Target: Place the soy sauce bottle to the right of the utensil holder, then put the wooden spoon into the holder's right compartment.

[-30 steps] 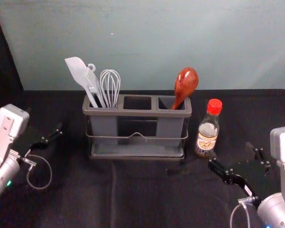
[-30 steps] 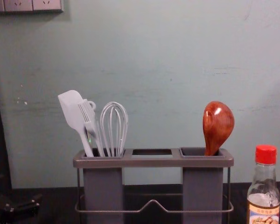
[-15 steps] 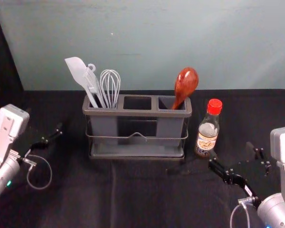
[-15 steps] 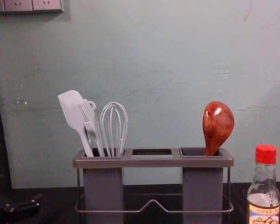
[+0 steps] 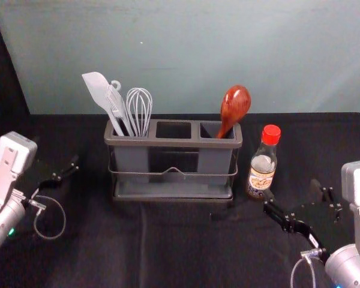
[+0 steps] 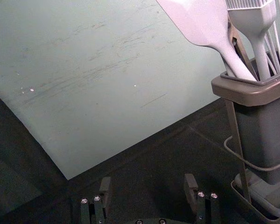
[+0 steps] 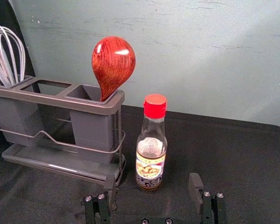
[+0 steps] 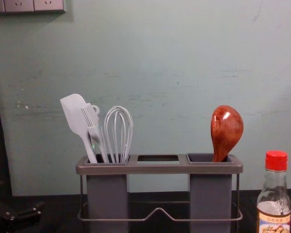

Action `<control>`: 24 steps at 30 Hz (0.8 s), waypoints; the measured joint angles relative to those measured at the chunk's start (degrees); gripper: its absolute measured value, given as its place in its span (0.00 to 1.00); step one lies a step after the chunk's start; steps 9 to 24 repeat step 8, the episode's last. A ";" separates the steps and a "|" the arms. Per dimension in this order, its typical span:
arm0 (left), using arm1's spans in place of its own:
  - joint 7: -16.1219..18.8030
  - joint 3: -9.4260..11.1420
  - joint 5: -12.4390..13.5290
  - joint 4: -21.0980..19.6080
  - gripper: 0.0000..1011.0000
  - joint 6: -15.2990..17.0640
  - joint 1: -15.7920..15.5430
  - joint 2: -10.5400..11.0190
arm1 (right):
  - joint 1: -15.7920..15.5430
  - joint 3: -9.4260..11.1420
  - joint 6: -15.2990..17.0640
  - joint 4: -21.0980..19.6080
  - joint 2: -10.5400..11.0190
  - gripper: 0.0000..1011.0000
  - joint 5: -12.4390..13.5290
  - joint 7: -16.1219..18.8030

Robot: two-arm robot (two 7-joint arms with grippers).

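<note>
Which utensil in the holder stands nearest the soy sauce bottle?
The wooden spoon: red-brown, alone in the right compartment; the pale utensils share the left compartment.

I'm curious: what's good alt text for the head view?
Wooden spoon standing in the right compartment of a utensil holder, with a red-capped soy sauce bottle upright to its right. Pale utensils stand in the left compartment. A robot's left hand and right hand flank them.
</note>
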 joint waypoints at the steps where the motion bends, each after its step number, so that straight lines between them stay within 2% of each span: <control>1: 0.00 0.00 0.00 0.00 1.00 0.00 0.00 -0.01 | 0.00 0.00 -0.01 0.00 0.00 0.99 0.00 0.00; 24: 0.00 0.00 0.00 0.00 1.00 0.00 0.00 0.00 | 0.00 0.00 -0.02 0.00 0.00 0.99 0.00 -0.01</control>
